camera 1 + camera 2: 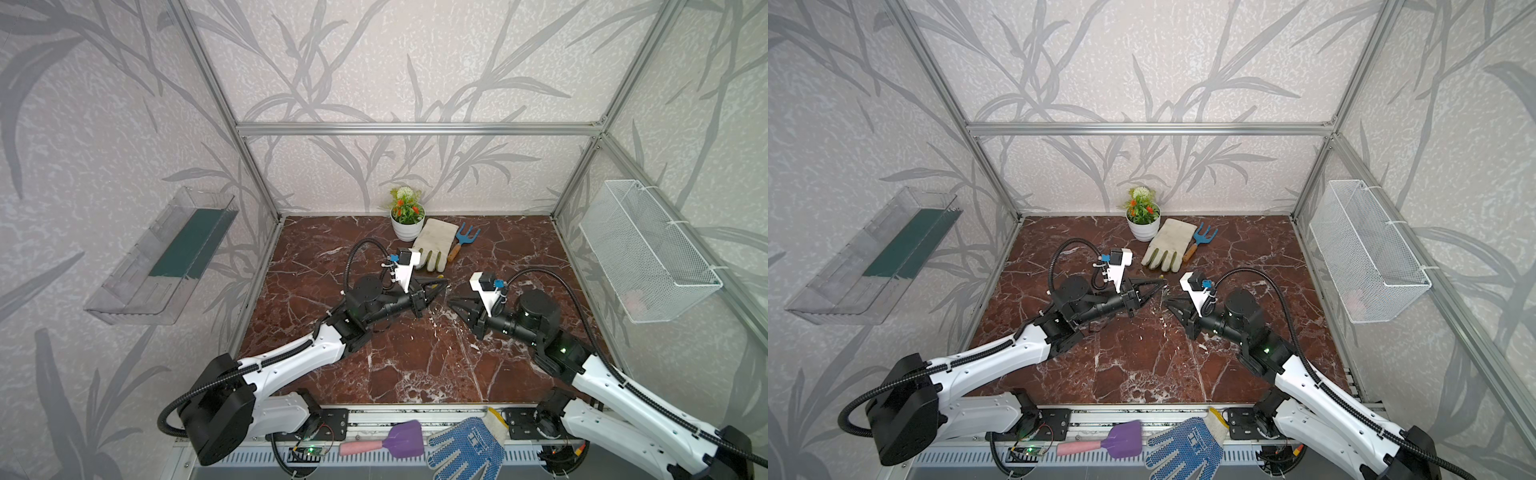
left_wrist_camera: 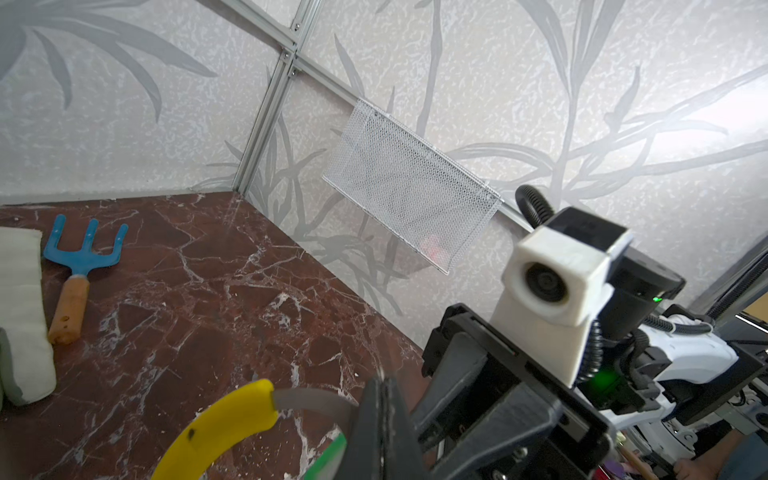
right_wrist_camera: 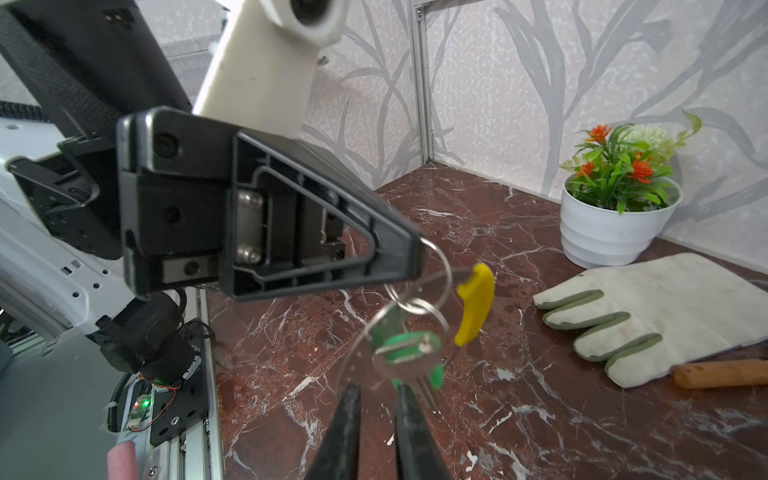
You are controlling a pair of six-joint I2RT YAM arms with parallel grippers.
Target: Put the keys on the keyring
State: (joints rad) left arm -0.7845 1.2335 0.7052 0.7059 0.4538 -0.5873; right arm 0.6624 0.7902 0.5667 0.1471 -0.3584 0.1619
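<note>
My desk (image 1: pixel 415 374) is dark red marble-patterned, veined white. A white plant pot (image 1: pixel 406 227) stands at its far edge against the back wall (image 1: pixel 374 62), which is papered pale grey with darker leaf shapes. An aluminium frame bar (image 1: pixel 415 128) runs above the pot. Well left of the pot a clear plastic shelf (image 1: pixel 124 299) hangs on the side wall, and well right of it a white wire basket (image 1: pixel 648 249). The light is soft and even.

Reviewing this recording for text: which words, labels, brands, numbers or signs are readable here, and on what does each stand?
No text here can be read.
Too blurred to read: a white mark on the back of the blue dotted work glove.
Nothing legible: the green plastic key tag shows no writing.
</note>
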